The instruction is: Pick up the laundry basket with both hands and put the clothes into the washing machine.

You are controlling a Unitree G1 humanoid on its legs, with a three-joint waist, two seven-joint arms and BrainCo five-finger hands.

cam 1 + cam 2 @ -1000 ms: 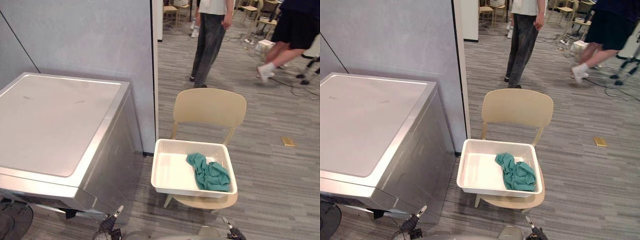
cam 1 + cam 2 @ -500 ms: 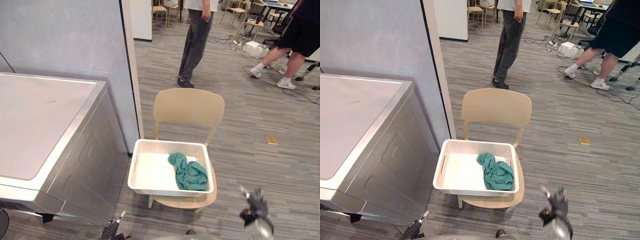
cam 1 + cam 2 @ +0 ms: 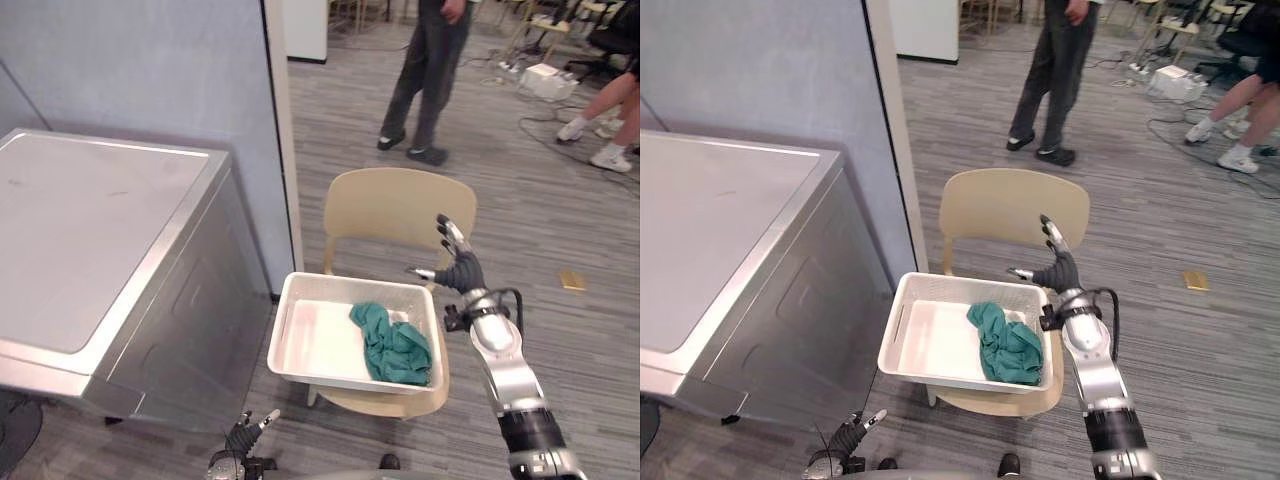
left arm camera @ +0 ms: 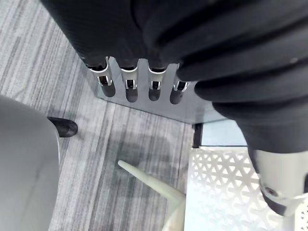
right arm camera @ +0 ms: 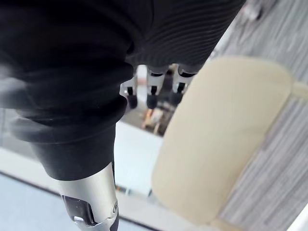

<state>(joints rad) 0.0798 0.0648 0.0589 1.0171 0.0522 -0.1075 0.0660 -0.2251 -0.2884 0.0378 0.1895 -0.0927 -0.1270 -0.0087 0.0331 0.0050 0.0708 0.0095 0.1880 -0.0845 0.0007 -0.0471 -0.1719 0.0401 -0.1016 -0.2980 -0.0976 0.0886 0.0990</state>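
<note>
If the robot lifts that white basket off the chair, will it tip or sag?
Probably stiff: the white basket looks like rigid plastic. Likely light, holding one green cloth. The cloth lies off-centre, so it may tilt.

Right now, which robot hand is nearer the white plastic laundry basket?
The right hand, open by the far corner of the white basket; the left hand hangs low.

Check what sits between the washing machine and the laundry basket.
Nothing stands there. In the left eye view a strip of bare grey floor separates the washing machine from the white laundry basket, which rests on the beige chair.
</note>
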